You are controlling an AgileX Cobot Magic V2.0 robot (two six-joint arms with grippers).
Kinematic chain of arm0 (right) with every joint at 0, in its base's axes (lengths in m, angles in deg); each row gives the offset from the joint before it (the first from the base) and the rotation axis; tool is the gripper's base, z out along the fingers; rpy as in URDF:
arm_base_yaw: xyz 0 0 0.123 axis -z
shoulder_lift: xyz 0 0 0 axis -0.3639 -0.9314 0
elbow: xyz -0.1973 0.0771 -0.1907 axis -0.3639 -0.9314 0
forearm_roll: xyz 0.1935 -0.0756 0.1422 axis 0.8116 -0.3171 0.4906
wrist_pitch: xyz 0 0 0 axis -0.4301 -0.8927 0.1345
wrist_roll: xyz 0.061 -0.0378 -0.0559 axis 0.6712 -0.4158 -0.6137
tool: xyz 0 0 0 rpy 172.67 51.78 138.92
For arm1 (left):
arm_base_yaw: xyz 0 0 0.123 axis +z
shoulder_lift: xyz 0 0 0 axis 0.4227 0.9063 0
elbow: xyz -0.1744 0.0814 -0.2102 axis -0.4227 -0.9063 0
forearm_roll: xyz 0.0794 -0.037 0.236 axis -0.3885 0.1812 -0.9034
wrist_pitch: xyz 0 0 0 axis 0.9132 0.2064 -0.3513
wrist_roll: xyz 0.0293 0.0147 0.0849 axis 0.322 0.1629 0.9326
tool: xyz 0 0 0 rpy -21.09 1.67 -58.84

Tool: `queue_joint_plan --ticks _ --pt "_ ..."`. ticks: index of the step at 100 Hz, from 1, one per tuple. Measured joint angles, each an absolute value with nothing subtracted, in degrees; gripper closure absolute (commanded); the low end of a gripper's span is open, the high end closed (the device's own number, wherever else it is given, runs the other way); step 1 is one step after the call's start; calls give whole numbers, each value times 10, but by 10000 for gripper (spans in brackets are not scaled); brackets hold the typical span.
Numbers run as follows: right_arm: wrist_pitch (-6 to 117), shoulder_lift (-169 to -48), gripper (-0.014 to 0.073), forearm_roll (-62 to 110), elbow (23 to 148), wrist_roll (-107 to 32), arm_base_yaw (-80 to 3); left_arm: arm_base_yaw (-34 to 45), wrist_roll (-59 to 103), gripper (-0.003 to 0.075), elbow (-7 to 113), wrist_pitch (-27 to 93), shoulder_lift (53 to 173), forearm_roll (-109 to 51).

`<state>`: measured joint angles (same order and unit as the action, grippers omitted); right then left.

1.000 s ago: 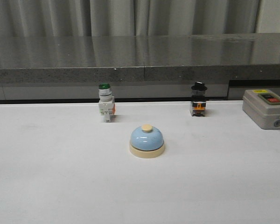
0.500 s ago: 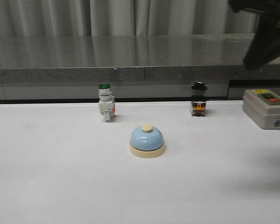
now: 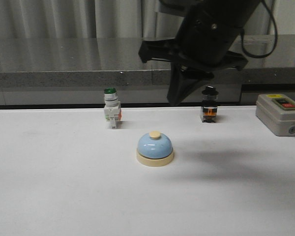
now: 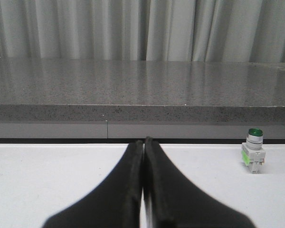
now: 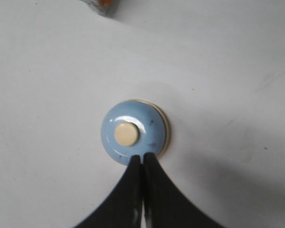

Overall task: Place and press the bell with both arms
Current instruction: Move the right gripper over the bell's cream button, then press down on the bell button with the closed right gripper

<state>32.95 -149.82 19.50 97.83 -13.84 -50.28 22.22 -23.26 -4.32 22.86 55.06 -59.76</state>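
Observation:
The light-blue bell [image 3: 155,147] with its cream button stands upright on the white table [image 3: 64,187], near the middle. My right arm hangs above and behind it, and the right gripper [image 3: 173,100] points down, clear of the bell. From the right wrist view the bell [image 5: 147,128] lies just beyond the right gripper [image 5: 142,156], which is shut with nothing between its fingers; the tips overlap the dome's edge in the picture. My left gripper [image 4: 143,141] is shut and empty, well above the table, and does not show in the front view.
A green-capped white switch [image 3: 111,110] [image 4: 253,154] stands behind the bell to the left. A black-capped switch [image 3: 209,105] stands behind it to the right. A grey box with a red button [image 3: 281,114] sits at the far right. A dark stone ledge [image 3: 88,69] borders the table's back.
My right arm has swung in from the upper right corner to hang over the area just behind the bell. The bell and the switches have not moved.

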Motion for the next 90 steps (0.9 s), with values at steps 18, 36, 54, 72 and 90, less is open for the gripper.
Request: queue_joint_plan --ticks 18,36,54,72,90 --pt "330 -1546 653 196 1019 -139 -520 222 -233 740 -43 229 551 -598" --pt "331 -1577 653 201 1037 -139 -521 222 -233 740 -43 228 551 -598" --pt "331 -1591 653 202 1039 -139 -521 222 -233 740 -43 228 551 -598" --pt "330 -1614 653 202 1039 -139 -521 222 -233 740 -43 228 551 -598" --pt "330 -1624 653 204 1045 -139 -521 222 -233 740 -43 228 551 -598"
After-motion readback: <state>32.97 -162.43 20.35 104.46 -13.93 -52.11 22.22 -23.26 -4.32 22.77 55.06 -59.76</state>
